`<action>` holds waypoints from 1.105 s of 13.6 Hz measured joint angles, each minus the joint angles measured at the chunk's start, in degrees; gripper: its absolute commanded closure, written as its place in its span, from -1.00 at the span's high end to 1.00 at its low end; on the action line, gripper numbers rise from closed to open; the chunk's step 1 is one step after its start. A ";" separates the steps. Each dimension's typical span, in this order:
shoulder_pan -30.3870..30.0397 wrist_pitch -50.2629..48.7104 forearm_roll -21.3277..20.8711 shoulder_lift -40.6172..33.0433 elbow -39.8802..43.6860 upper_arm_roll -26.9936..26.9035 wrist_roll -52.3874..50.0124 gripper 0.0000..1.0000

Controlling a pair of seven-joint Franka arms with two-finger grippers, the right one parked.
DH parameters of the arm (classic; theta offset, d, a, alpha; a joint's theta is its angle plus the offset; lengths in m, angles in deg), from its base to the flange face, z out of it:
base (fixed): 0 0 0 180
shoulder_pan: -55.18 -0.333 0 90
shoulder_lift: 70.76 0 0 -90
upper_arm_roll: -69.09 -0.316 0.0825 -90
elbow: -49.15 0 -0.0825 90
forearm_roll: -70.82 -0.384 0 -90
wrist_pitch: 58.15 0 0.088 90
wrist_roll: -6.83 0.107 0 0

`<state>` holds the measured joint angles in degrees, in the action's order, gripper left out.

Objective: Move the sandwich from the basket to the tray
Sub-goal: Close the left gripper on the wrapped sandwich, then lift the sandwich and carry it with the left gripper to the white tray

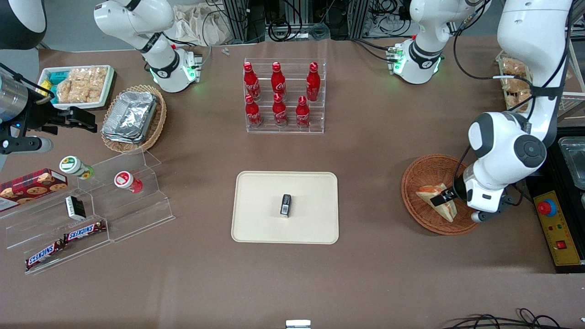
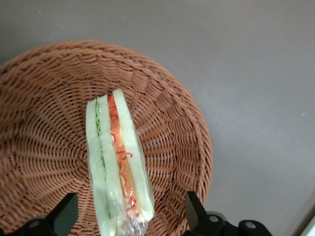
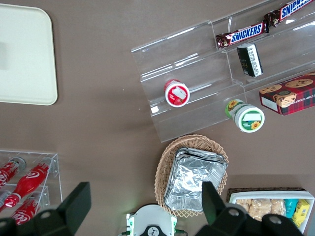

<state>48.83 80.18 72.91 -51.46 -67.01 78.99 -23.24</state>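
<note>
In the basket (image 2: 162,103) lies the sandwich (image 2: 118,167); gripper (image 2: 130,216) spread above it.

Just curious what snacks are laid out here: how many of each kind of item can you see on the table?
Red cola bottles: 6
Snickers bars: 2
Lidded cups: 2
Cookie box: 1
Sandwich: 1, in the basket, the tool open above it
Small dark packs: 2, one on the tray
Total: 14

Sandwich (image 1: 438,199) in basket (image 1: 422,176) (gripper (image 1: 445,199) above)
</note>
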 measured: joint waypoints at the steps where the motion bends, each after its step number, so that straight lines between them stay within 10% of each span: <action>1: -0.01 1.16 0.03 0.28 -0.85 0.00 -0.01 0.85; 9: -0.06 3.91 0.27 0.38 -2.54 -0.01 -2.97 -0.69; 15: -0.05 -0.18 0.28 -2.73 -0.83 0.26 -7.38 -1.00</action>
<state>48.79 80.00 73.18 -54.19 -67.84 79.25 -30.62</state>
